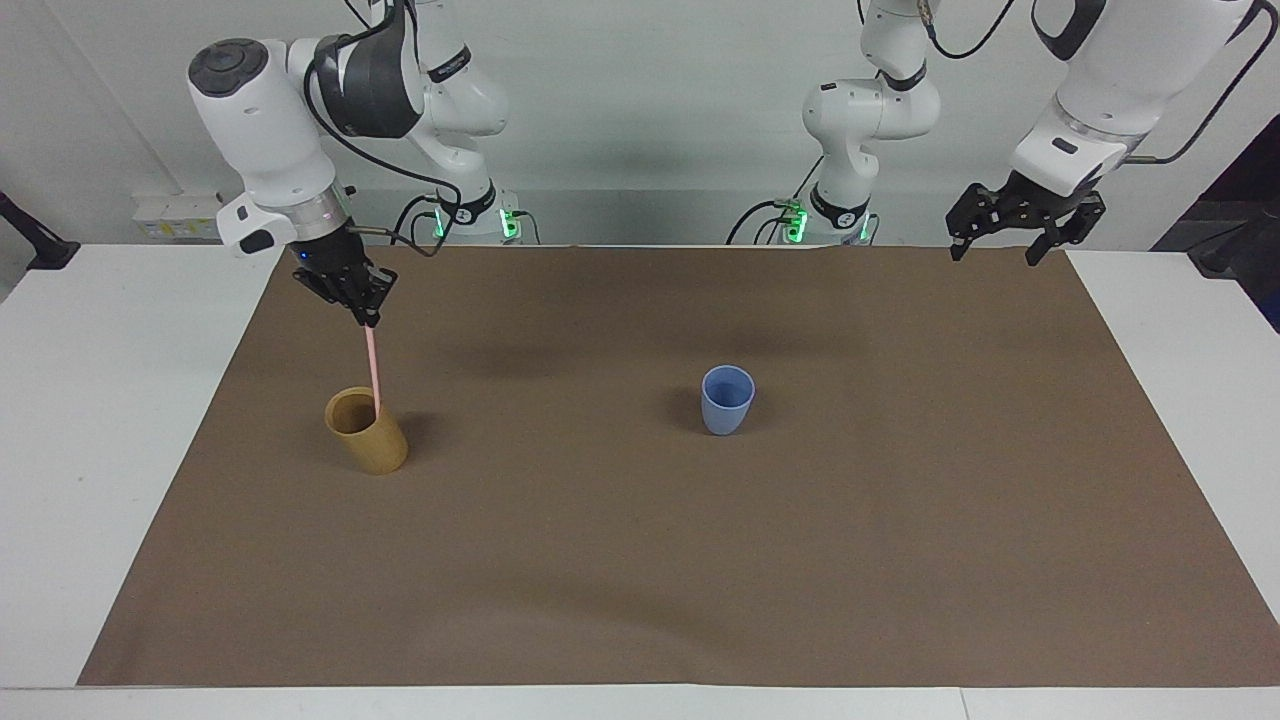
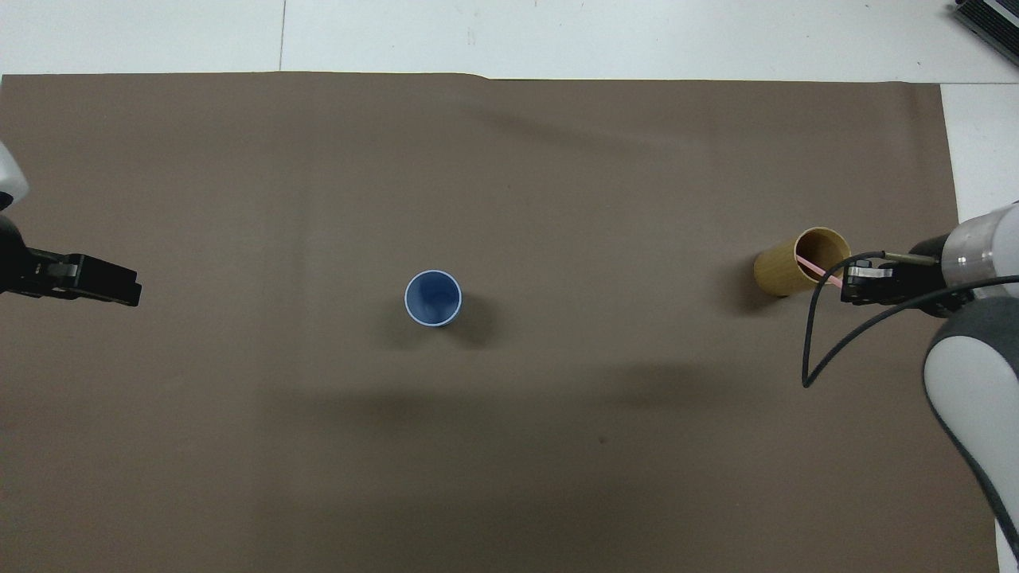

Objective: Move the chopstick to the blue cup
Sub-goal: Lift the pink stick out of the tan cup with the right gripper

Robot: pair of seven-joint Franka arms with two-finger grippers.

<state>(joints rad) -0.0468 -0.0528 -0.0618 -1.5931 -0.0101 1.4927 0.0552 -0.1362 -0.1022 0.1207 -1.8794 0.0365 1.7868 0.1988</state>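
The pale-pink chopstick (image 1: pixel 372 368) hangs nearly upright from my right gripper (image 1: pixel 368 320), which is shut on its top end. Its lower end still dips inside a tan wooden cup (image 1: pixel 367 431) toward the right arm's end of the mat. In the overhead view the chopstick (image 2: pixel 818 267) crosses the rim of the tan cup (image 2: pixel 784 267) toward the right gripper (image 2: pixel 849 283). The blue cup (image 1: pixel 727 399) stands upright and empty near the middle of the mat, also seen as the blue cup (image 2: pixel 433 298). My left gripper (image 1: pixel 1002 245) hangs open in the air over the mat's edge at the left arm's end, the same left gripper (image 2: pixel 127 290) showing in the overhead view.
A brown mat (image 1: pixel 640 560) covers most of the white table (image 1: pixel 90 400). A black cable (image 2: pixel 812 350) loops off the right arm's wrist above the mat. Only the two cups stand on the mat.
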